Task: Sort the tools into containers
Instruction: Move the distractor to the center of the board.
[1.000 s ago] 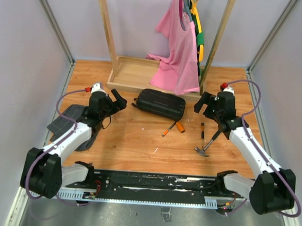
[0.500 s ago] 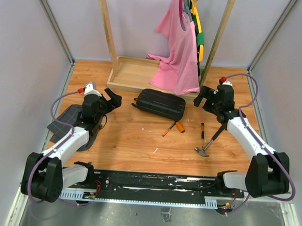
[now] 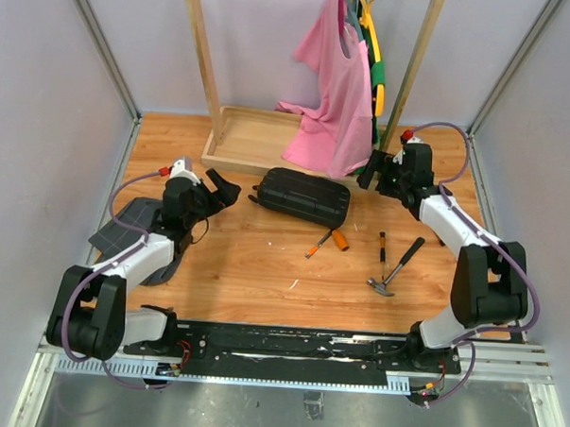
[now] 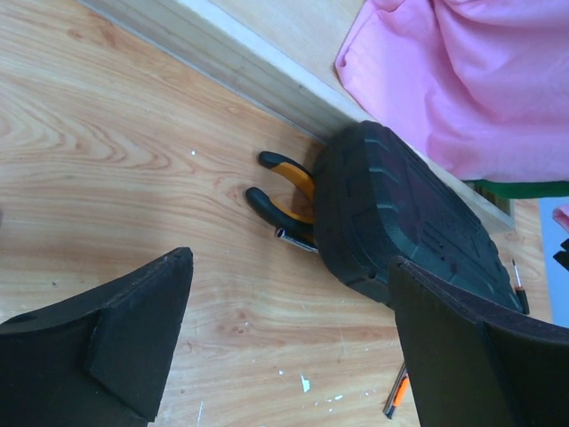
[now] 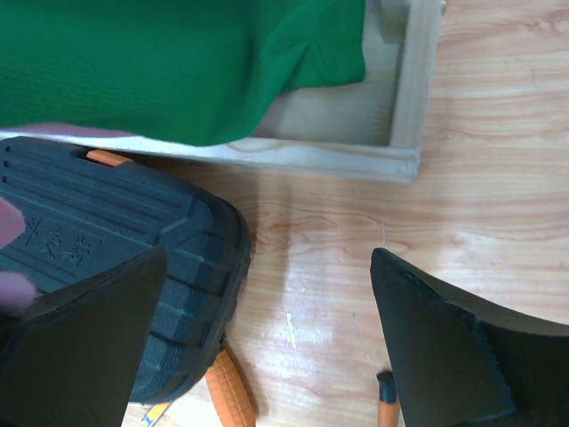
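The black tool case (image 3: 303,197) lies closed mid-table; it also shows in the left wrist view (image 4: 400,231) and the right wrist view (image 5: 107,258). Orange-and-black pliers (image 4: 284,178) stick out from under its left end. A screwdriver (image 3: 319,243), an orange-handled tool (image 3: 340,240), another small screwdriver (image 3: 382,246) and the claw hammer (image 3: 396,268) lie in front of the case. My left gripper (image 3: 225,187) is open and empty left of the case, jaws wide (image 4: 289,267). My right gripper (image 3: 370,170) is open and empty at the case's right end (image 5: 267,258).
A wooden rack with a tray base (image 3: 255,141) stands behind the case, with a pink shirt (image 3: 338,93) and a green garment (image 5: 178,62) hanging over it. Dark grey grid fabric (image 3: 133,230) lies at the left under my left arm.
My right gripper has moved back and a little left, from beside the hammer toward the rack and the case's right end. My left gripper shifted slightly and stays left of the case.
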`<state>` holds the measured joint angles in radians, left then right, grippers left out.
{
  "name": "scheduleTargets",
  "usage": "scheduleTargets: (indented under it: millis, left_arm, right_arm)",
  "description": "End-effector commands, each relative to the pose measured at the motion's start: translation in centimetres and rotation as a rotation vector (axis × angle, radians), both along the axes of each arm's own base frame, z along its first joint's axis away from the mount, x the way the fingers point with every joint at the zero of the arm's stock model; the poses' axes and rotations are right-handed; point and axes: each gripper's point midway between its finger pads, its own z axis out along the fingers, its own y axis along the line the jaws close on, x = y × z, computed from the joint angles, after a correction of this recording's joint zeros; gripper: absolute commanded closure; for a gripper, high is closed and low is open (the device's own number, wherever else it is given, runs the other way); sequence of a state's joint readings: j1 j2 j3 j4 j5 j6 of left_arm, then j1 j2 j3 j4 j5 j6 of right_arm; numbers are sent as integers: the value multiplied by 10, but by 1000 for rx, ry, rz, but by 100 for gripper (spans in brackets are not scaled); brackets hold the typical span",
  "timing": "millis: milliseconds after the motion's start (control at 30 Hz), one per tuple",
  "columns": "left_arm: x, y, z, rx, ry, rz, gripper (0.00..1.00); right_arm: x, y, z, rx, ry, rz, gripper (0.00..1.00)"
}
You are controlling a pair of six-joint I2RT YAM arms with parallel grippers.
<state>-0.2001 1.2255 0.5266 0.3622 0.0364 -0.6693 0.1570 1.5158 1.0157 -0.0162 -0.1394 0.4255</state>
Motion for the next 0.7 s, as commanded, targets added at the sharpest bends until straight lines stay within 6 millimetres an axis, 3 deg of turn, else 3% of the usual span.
scheduleTargets:
  millis: [0, 200, 467, 667]
  left_arm:
    - [10, -21, 14, -27, -39, -47, 7]
    - [8, -50, 1, 2, -35, -100, 9]
    - [1, -66, -9, -19, -53, -155, 12]
    - [0, -70, -12, -25, -52, -169, 9]
  right_arm:
    - [25, 6, 11, 48, -40, 71, 1]
    - [21, 32, -17, 197, 35, 139, 0]
    - [21, 48, -48, 313, 96, 138, 1]
    - [17, 53, -65, 358, 131, 132, 3]
